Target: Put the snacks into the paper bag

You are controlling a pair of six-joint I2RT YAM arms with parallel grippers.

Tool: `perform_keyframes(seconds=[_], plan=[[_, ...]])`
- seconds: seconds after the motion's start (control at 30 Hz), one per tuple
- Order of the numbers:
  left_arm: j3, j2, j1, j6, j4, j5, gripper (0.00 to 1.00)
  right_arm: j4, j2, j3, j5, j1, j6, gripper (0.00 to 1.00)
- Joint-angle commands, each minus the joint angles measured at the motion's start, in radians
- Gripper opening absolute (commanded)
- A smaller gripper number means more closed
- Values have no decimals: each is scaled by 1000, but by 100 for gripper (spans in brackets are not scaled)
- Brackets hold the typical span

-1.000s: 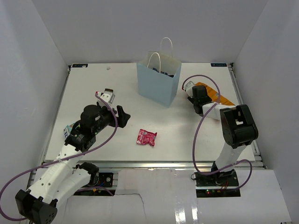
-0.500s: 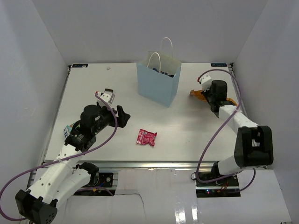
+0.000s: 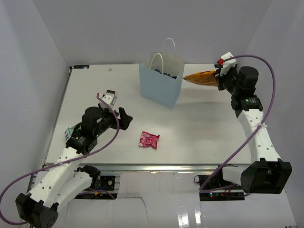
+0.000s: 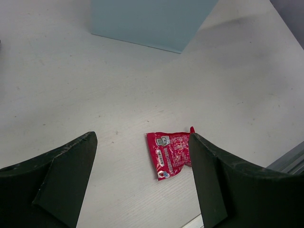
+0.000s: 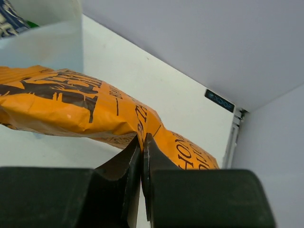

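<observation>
Top external: gripped orange chip bag (image 3: 202,78) with right pincer (image 3: 219,80), aloft just beside mouth of light blue paper bag (image 3: 159,88). Held left pincer (image 3: 125,118) wide open over counter (image 3: 95,85), near pink-red packet (image 3: 148,139) lying flat.

Matt paper bag (image 3: 159,90), glossy crinkled orange chip bag (image 5: 71,110), shiny red packet (image 4: 171,151), matt white table (image 3: 204,124)

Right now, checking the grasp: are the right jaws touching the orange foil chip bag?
Touching. Right wrist view: the right gripper is shut on the orange foil chip bag, foil creased between its jaws.
</observation>
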Motion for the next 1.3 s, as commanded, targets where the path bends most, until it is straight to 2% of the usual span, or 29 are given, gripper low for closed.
perform_keyframes(seconds=[0.0,0.27,0.53,0.9,1.27], plan=[[-8,-15,4,-6,4,-2,88,62,-40,72,-153,0,122,8],[-8,-12,4,-5,3,-6,88,92,7,302,-345,1,420,8],[-8,-6,4,-5,1,-3,88,184,162,578,-437,18,677,8],[-18,-29,4,9,29,67,88,412,366,705,-449,126,979,8],[-19,-26,4,14,30,76,88,552,477,719,-459,181,1246,8]])
